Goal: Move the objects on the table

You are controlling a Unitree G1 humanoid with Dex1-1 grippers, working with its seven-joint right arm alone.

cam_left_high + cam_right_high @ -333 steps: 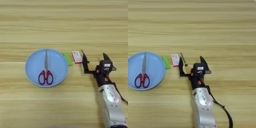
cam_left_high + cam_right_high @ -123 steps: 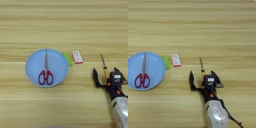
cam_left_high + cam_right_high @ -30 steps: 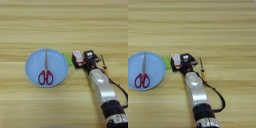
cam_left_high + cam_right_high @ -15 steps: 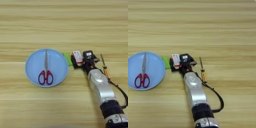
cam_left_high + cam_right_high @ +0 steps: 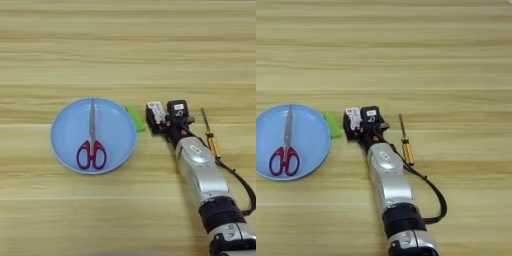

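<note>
on the wooden bench (image 5: 125, 45), our right tool (image 5: 162, 117) sits over the red-and-white box (image 5: 156, 111), its two black fingers either side of it; we cannot tell whether they grip it. the scissors (image 5: 91, 142) already lie in the blue plate (image 5: 120, 135) toward the bench's left edge, with the green block (image 5: 135, 118) touching its rim. the orange screwdriver (image 5: 210, 135) lies loose toward the right edge.

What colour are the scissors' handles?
Red. The scissors lie in the light-blue plate; left eye view shows them best.
</note>
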